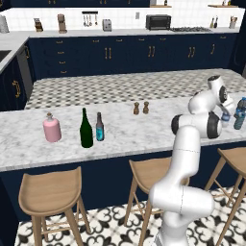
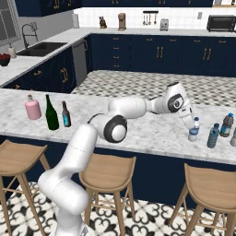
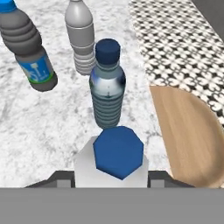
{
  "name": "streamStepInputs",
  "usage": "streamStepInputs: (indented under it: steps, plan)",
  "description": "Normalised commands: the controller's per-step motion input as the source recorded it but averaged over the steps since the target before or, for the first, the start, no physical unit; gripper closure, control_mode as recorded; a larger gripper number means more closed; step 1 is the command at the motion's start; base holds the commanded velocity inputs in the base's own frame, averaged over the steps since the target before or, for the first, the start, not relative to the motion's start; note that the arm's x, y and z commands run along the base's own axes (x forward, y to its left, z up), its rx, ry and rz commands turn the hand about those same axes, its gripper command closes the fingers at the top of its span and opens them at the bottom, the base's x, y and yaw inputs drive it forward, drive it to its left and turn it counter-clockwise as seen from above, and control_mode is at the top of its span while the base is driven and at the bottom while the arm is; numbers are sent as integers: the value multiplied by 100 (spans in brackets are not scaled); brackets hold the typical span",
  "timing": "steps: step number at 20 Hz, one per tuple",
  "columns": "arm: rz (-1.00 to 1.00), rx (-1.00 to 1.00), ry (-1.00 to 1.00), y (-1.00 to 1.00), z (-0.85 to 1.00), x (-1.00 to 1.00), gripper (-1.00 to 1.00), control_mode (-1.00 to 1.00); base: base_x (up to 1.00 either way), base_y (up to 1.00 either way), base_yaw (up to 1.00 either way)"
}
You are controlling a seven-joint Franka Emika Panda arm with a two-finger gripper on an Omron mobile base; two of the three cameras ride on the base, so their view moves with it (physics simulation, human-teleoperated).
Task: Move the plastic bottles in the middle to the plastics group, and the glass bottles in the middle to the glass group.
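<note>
**Clear bottle held at the right end of the tabletop**

The pincer is closed on the clear bottle with the blue cap, upright, base at the tabletop. Just beyond stand a blue bottle, a pale bottle and a dark-bodied bottle. The tabletop's front edge lies close by. The dark small bottle stands beside the green wine bottle and pink bottle, well apart.

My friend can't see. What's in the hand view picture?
The gripper holds a clear bottle with a blue cap, seen from above. Three more plastic bottles stand close ahead on the marble counter, beside a wooden stool.
</note>
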Motion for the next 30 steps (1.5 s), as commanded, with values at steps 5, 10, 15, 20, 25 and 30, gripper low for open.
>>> streamStepInputs:
  steps: [5,10,15,20,25,30]
  plan:
    - [-6,-1,0,0,-1,44,100,-100,0,0,0]
    - [-2,0,4,0,-23,4,100,-100,0,0,0]
    - [0,0,3,0,-34,0,100,-100,0,0,0]
    - [0,0,3,0,-13,3,100,-100,0,0,0]
    - [0,0,1,-1,0,2,-100,-100,0,0,0]
    - [0,0,0,0,0,0,-100,-100,0,0,0]
